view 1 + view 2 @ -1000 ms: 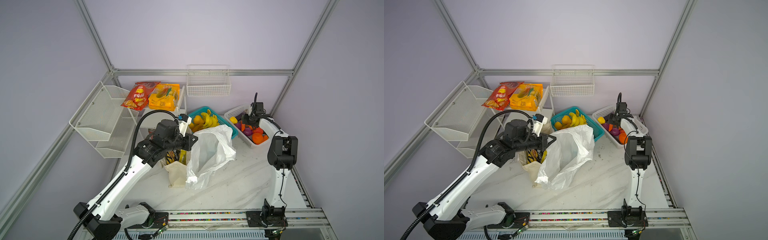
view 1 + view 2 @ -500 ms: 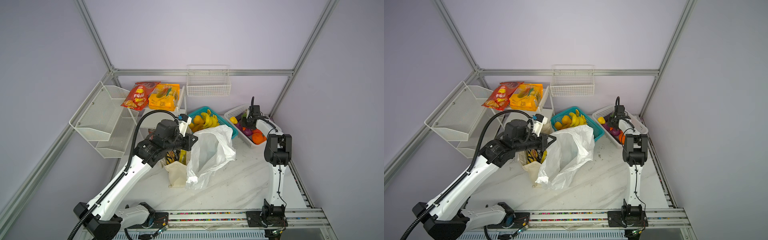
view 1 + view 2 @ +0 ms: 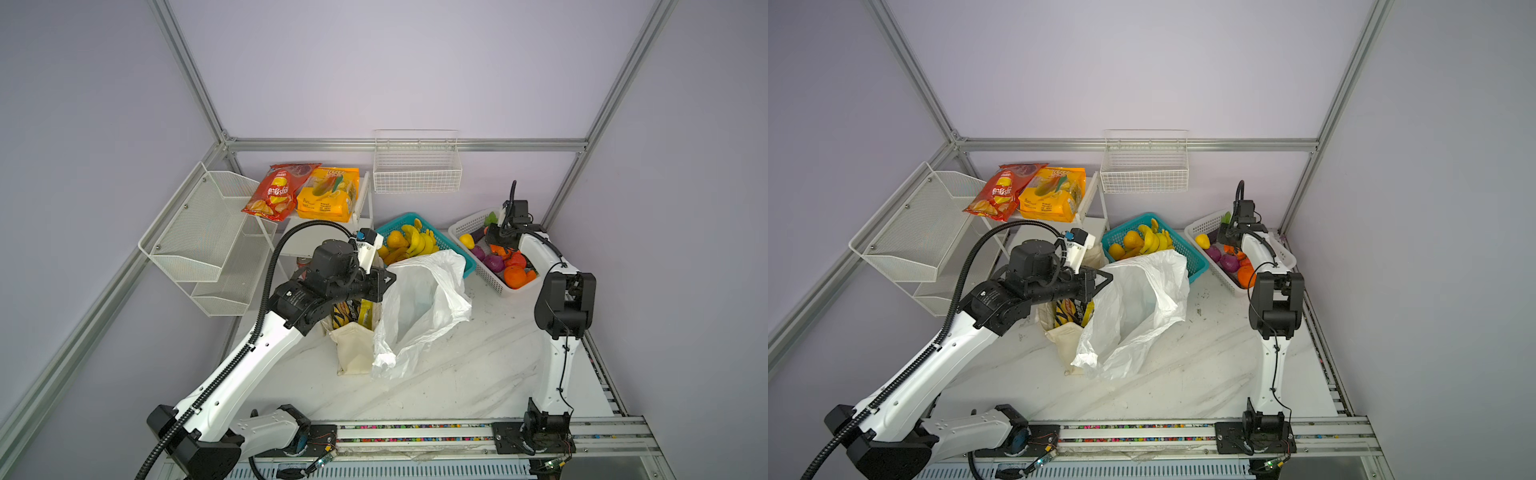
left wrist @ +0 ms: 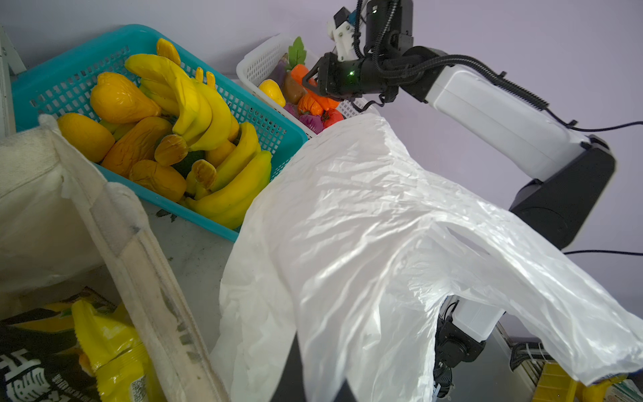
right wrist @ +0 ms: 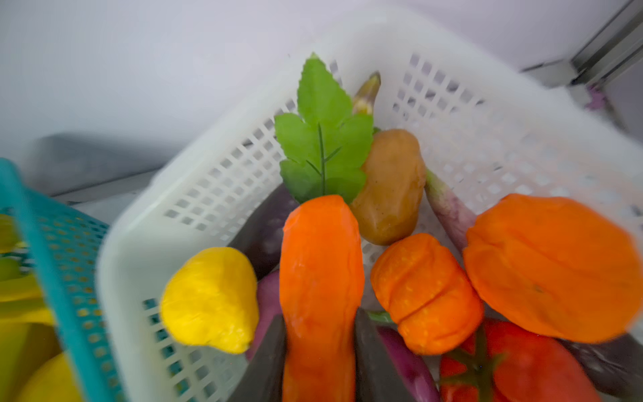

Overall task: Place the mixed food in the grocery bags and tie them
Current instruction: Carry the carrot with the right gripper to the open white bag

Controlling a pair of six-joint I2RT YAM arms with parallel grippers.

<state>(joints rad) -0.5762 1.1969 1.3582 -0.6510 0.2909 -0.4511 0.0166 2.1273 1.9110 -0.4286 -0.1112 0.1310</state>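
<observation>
- Fingers (image 5: 268, 362) of the right gripper (image 5: 320, 323) sit low in the white basket (image 5: 452, 115), one against each side of a carrot (image 5: 320, 264) — narrow, closed on it as far as the right wrist view shows.
- Between them the carrot lies lengthwise with a green leaf (image 5: 323, 139) at its far end. A lemon (image 5: 212, 299), a potato (image 5: 389, 188), a small pumpkin (image 5: 424, 292), a tomato (image 5: 515, 365) and a purple eggplant (image 5: 407, 358) crowd around it.
- Over on the other arm, the left gripper (image 3: 388, 279) is clamped on the rim of the plastic bag (image 3: 419, 307), holding its mouth up and open above the table (image 3: 457, 382). The film hides its fingers in the left wrist view.
- Beside it the tote (image 3: 353, 349) stands upright, touching the plastic bag's left side in both top views, with the black chip bag (image 4: 34, 365) and a yellow packet (image 4: 104, 348) inside.
- Behind the two bags, the bananas (image 4: 208, 115) lie in the teal basket (image 4: 69, 76) among other yellow fruit.
- To the right of the teal basket in both top views sits the white basket — close to the back corner.
- At the back, the red chip bag (image 3: 278, 191) and orange packet (image 3: 328, 199) lie on the shelf (image 3: 369, 199), well apart from both grippers.
</observation>
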